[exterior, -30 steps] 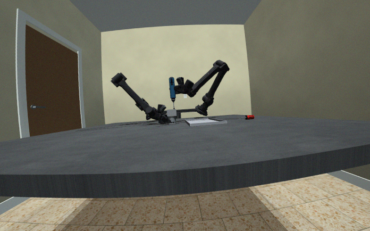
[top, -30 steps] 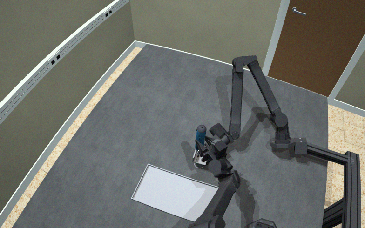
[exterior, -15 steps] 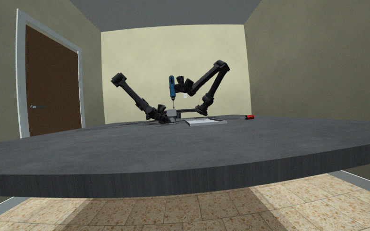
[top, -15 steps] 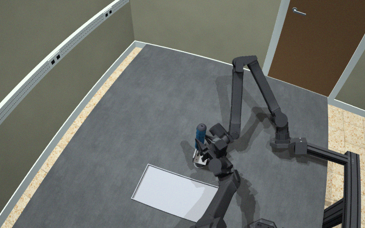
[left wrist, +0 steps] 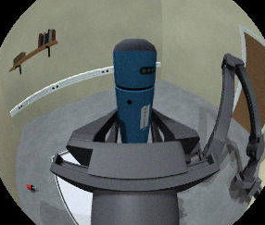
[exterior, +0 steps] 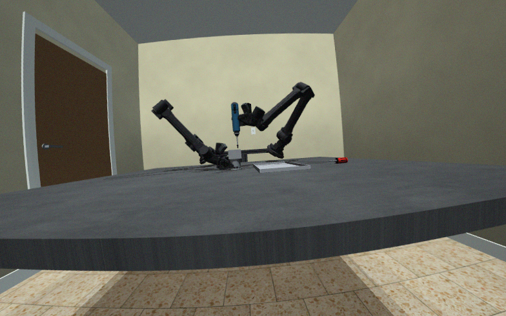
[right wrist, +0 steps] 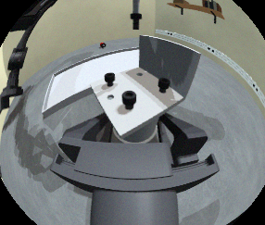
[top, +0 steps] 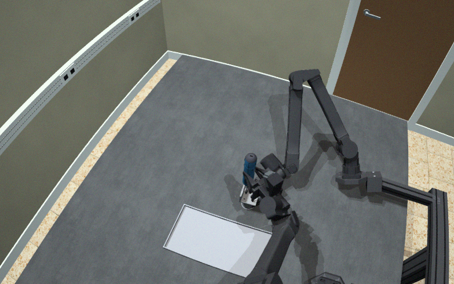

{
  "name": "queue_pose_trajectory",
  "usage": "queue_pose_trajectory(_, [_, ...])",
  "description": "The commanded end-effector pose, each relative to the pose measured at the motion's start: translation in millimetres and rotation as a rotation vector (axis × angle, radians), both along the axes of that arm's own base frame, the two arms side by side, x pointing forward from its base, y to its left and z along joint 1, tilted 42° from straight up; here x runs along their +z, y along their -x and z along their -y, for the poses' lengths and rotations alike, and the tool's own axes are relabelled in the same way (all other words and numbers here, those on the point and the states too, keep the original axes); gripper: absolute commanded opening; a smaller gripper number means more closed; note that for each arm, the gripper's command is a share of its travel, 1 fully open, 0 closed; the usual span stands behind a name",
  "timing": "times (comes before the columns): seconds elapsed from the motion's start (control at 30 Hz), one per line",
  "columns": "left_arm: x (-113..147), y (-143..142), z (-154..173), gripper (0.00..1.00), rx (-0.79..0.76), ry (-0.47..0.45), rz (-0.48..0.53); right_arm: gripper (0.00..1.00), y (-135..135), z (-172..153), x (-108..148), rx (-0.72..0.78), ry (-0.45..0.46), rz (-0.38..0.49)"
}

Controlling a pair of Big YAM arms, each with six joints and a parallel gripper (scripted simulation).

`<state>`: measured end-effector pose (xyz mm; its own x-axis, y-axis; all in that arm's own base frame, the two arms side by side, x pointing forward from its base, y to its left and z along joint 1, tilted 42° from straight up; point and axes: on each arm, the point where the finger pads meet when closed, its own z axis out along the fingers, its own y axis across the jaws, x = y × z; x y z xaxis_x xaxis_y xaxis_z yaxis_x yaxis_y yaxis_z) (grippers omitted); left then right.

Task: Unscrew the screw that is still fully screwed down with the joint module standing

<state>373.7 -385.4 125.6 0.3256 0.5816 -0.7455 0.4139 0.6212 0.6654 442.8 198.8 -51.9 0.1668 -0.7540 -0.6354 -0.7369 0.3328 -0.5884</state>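
The joint module (top: 245, 204) (exterior: 235, 159) stands upright on the table. Its pale L-shaped bracket (right wrist: 140, 103) lies on top, and three black screws (right wrist: 109, 79) (right wrist: 129, 98) (right wrist: 164, 83) stand in it. My right gripper (right wrist: 135, 134) (top: 257, 195) is shut on the module's round body, low at the table. My left gripper (left wrist: 134, 133) (exterior: 241, 117) is shut on the blue electric screwdriver (top: 249, 164) (exterior: 234, 117) (left wrist: 134, 96) and holds it upright. The screwdriver's bit (right wrist: 135, 15) hangs a little above the bracket and touches no screw.
A flat white tray (top: 214, 239) (exterior: 280, 166) (right wrist: 72, 80) lies on the table just beside the module. A red-handled manual screwdriver (exterior: 341, 160) (left wrist: 30, 187) (right wrist: 102, 44) lies on the table beyond the tray. A dark frame (top: 433, 225) holds the arm bases at the table's edge.
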Motion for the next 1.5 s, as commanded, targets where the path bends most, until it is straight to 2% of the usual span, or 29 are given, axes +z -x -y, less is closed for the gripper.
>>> queue_pose_trajectory(0.0, [31,1,31,0.42,-0.039,0.071,0.04,0.59,-2,-3,4,0.003,-0.008,0.012])
queue_pose_trajectory(0.5, [31,1,31,0.42,-0.039,0.071,0.04,0.59,-2,-3,4,0.003,-0.008,0.012])
queue_pose_trajectory(0.67, [39,6,27,0.42,-0.038,0.091,0.054,0.59,-2,-3,4,0.003,-0.008,0.012])
queue_pose_trajectory(0.73, [22,16,13,0.42,-0.037,0.056,0.028,0.59,-2,-3,4,0.003,-0.008,0.012])
queue_pose_trajectory(0.9, [22,22,10,0.42,-0.036,0.056,0.027,0.59,-2,-3,4,0.003,-0.008,0.012])
queue_pose_trajectory(0.97, [37,14,21,0.42,-0.039,0.087,0.05,0.59,-2,-3,4,0.003,-0.008,0.012])
queue_pose_trajectory(1.07, [37,14,21,0.42,-0.039,0.087,0.05,0.59,-2,-3,4,0.003,-0.008,0.012])
queue_pose_trajectory(1.13, [22,24,8,0.42,-0.036,0.055,0.028,0.59,-2,-3,4,0.003,-0.008,0.012])
queue_pose_trajectory(1.47, [22,34,1,0.42,-0.035,0.055,0.027,0.59,-2,-3,4,0.003,-0.008,0.012])
